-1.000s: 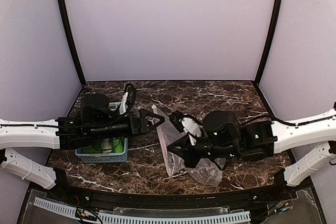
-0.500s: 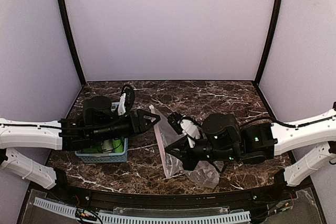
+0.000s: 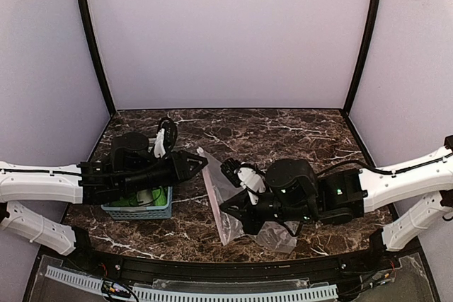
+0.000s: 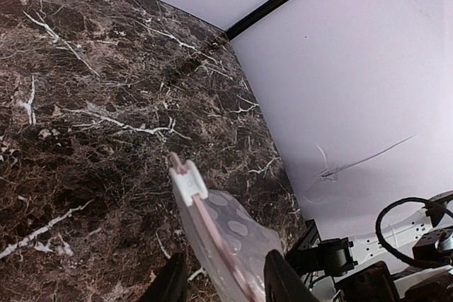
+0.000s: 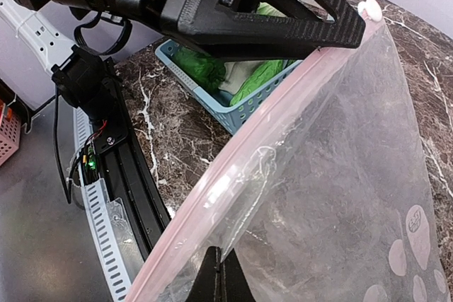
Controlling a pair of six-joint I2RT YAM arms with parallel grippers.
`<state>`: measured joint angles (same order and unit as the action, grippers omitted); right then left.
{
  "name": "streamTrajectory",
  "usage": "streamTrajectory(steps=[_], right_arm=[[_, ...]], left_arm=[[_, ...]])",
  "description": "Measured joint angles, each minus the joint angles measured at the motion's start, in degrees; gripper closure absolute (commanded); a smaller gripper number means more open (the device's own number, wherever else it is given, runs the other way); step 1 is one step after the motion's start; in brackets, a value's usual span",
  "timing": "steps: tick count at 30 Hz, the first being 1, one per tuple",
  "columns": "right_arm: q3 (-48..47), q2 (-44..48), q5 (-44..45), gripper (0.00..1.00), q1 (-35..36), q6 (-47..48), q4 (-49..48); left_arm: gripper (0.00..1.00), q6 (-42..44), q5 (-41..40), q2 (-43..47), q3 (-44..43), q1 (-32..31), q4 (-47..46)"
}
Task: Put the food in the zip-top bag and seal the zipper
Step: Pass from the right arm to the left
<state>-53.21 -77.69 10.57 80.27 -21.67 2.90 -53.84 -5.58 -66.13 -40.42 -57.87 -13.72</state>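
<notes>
**Bag** (image 3: 216, 189): clear, raised off the table (image 3: 283, 132) between the arms. From above its middle is hidden under the right arm.
**Right gripper** (image 5: 216, 270): only the tips show, cut off by the frame; they are pinched together on the bag's film.
**Left gripper** (image 4: 225, 268): fingers cropped, partly apart either side of the zipper (image 4: 205, 217), with a gap visible.
**Food** (image 5: 205, 68): green and white pieces in the basket (image 5: 241, 111), outside the bag. The left arm mostly covers it from above; the right wrist view shows it plainly.

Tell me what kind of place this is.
Probably a robot test booth: left arm and right arm at a marble-patterned table, plain lilac walls boxing it in, slotted cable duct along the front.
</notes>
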Motion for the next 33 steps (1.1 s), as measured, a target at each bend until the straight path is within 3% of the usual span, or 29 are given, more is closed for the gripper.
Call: streamTrajectory(steps=[4, 11, 15, 26, 33], right_arm=[[0.00, -0.59, 0.02, 1.00, 0.39, 0.00, -0.02], [0.00, -0.87, 0.26, 1.00, 0.70, 0.00, -0.04], [0.31, -0.85, 1.01, 0.99, 0.74, -0.09, -0.13], [3.21, 4.04, 4.28, 0.44, 0.72, -0.85, 0.63], [3.30, 10.88, 0.46, 0.26, -3.52, 1.81, 1.03]], left_arm=[[0.72, -0.81, 0.42, -0.20, 1.49, 0.79, -0.33], [0.94, -1.77, 1.27, -0.87, 1.49, 1.09, -1.22], [0.99, -1.79, 1.92, -1.11, 1.49, 1.09, -1.42], [0.99, 2.36, 4.92, -1.44, -0.02, 1.18, 1.09], [0.99, 11.47, 12.00, 0.15, -3.50, 1.40, 7.58]])
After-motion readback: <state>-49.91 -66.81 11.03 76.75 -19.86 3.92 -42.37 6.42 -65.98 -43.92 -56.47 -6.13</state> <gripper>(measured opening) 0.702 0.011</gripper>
